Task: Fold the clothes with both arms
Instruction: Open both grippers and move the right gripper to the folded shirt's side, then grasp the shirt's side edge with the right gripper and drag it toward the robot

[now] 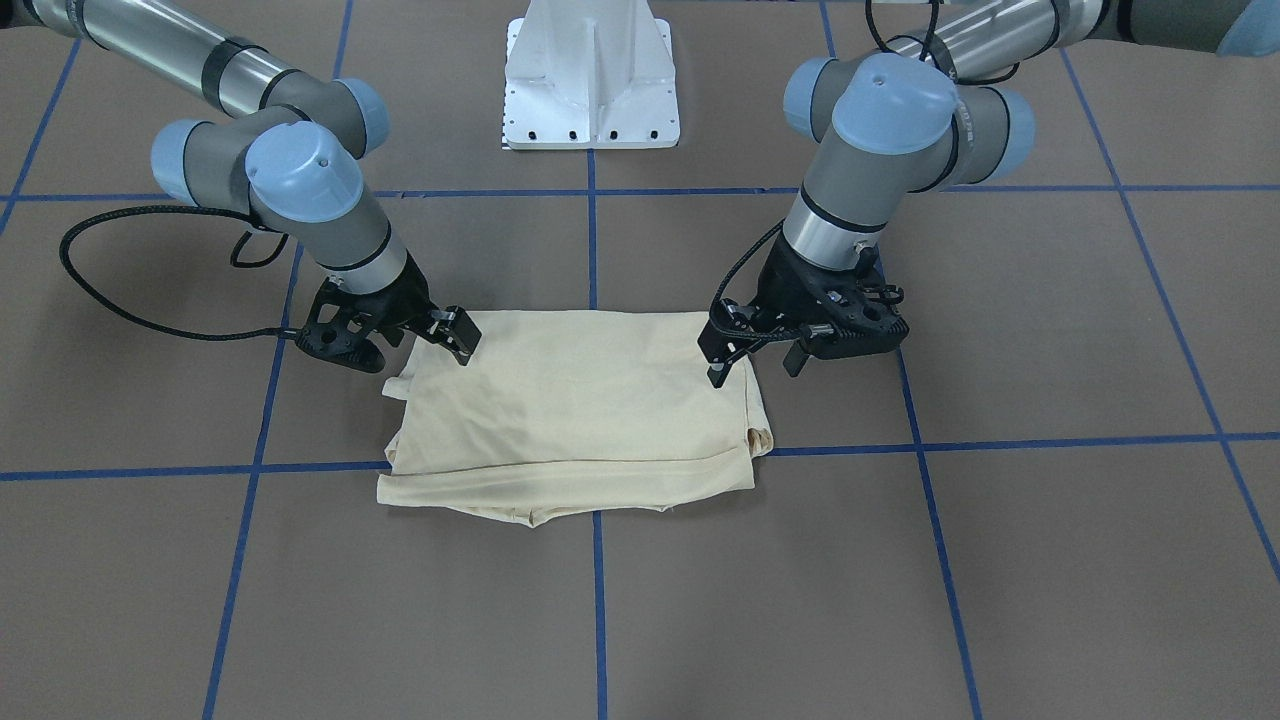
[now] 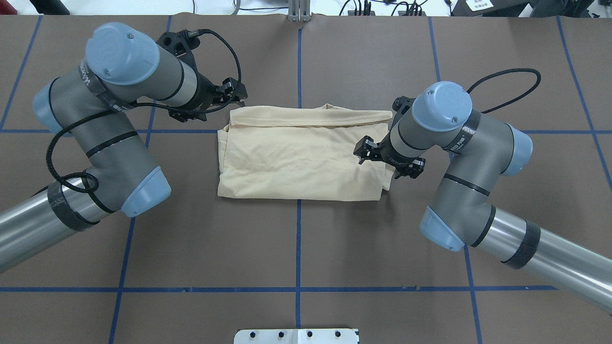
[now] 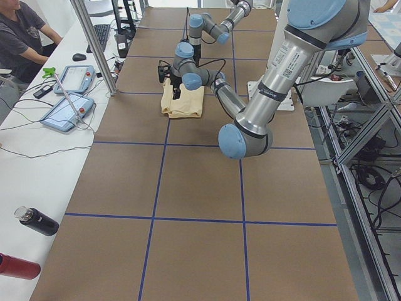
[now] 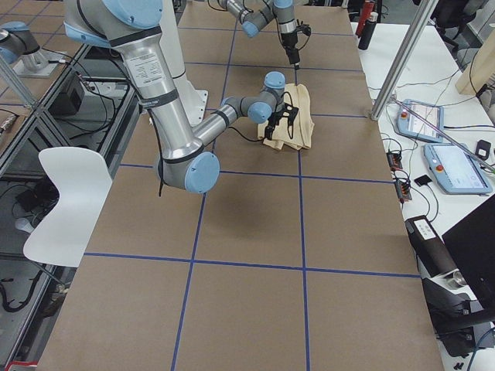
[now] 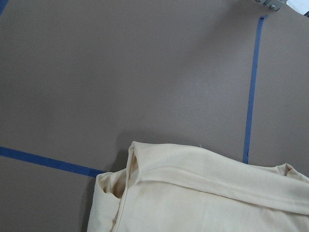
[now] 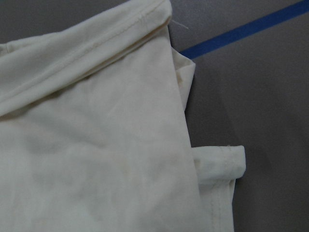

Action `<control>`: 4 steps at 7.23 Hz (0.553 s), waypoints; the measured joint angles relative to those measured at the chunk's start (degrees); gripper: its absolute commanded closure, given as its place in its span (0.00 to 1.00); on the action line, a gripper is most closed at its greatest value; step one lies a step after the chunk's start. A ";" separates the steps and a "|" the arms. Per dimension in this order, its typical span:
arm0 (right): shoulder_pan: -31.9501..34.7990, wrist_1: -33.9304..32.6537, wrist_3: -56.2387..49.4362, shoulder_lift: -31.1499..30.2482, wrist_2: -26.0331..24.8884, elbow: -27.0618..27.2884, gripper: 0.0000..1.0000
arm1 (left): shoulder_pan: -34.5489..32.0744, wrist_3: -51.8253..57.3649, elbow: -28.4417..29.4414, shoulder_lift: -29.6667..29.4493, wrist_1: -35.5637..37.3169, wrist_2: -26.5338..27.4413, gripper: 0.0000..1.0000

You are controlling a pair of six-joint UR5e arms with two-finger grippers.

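The clothes point(image 1: 570, 400) point(image 2: 301, 157) are one cream-yellow shirt, folded into a rough rectangle flat at the table's middle. Its print is hidden. My left gripper point(image 1: 755, 368) point(image 2: 234, 93) hangs open above the shirt's far corner on my left side, holding nothing. In the left wrist view that corner point(image 5: 203, 193) lies below, seen from some height. My right gripper point(image 1: 455, 335) point(image 2: 362, 152) is open, low over the shirt's edge on my right side. The right wrist view shows the folded layers point(image 6: 96, 145) close up, with a sleeve end sticking out.
The brown table is marked with blue tape lines point(image 2: 299, 239). The white pedestal base point(image 1: 590, 80) stands at my edge. Beside the far edge, a white bench holds tablets point(image 3: 66, 110) and bottles point(image 3: 37, 221), with a seated person there. A white chair point(image 4: 66, 201) stands beside the table.
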 measured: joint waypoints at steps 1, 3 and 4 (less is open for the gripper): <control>-0.78 -0.32 0.30 0.00 -0.39 0.02 0.05 | 0.02 0.04 0.01 -0.02 0.04 0.06 0.00; -2.18 -0.49 0.46 -0.03 -0.63 0.02 0.09 | 0.02 0.07 -0.01 -0.07 0.07 0.09 0.00; -2.80 -0.51 0.47 -0.07 -0.72 0.02 0.10 | 0.03 0.07 -0.04 -0.10 0.07 0.08 0.00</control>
